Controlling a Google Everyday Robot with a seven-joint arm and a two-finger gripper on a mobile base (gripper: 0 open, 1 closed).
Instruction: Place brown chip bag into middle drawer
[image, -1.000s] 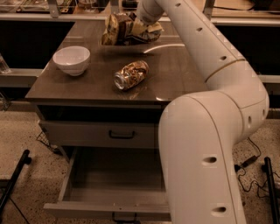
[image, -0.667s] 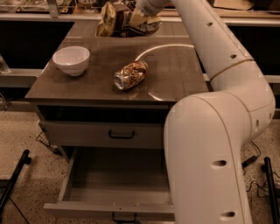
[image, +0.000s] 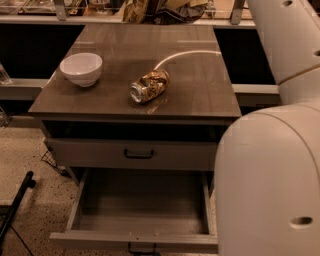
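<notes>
Brown chip bag (image: 145, 10) at the top edge, claw out of sight above, shut, middle drawer (image: 142, 200) open.

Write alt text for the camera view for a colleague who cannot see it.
The brown chip bag shows at the top edge, at the far end of the table, partly cut off, with the gripper out of view above. The middle drawer stands pulled open at the bottom. A white bowl and a can on its side rest on the table.
</notes>
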